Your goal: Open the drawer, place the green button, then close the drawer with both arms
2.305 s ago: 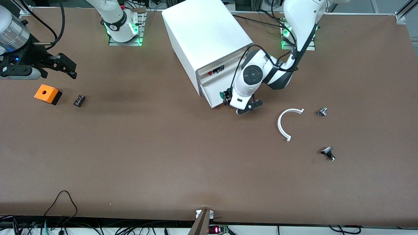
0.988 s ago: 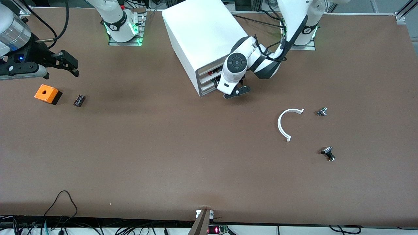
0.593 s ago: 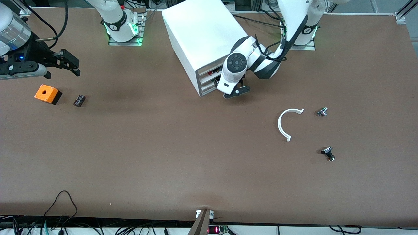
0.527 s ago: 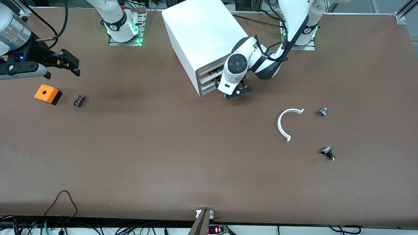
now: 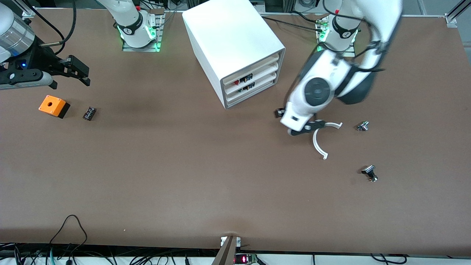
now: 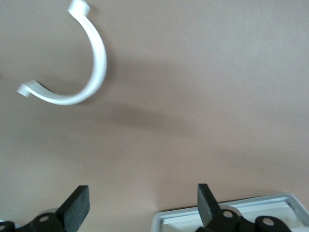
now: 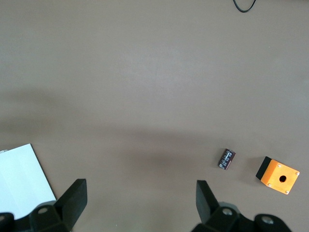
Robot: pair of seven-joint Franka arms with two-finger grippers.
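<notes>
From the front camera, the cabinet (image 5: 235,48) shows all three trays pushed in flush, the drawer (image 5: 254,92) at the bottom shut; the button does not show anywhere on the table, so where it lies cannot be told. The left gripper (image 5: 296,123) hangs over the bare table between the cabinet and the white curved strip (image 5: 318,141), one black finger overlapping that strip's upper end, its fingers spread with nothing between them. Toward the left arm's end from it lie a small silver part (image 5: 363,126) and a black-and-silver part (image 5: 369,173). The right gripper (image 5: 79,75) waits up over the right arm's end of the table, fingers apart and empty, above the orange box (image 5: 53,106) and a small dark part (image 5: 89,113). In the left wrist view, two black fingertips (image 6: 77,208) stand wide apart over brown table, the curved strip (image 6: 87,72) ahead of them and a white corner of the cabinet (image 6: 231,217) beside one fingertip. In the right wrist view, the fingertips (image 7: 72,195) are likewise apart, with the dark part (image 7: 226,158) and orange box (image 7: 277,175) ahead.
</notes>
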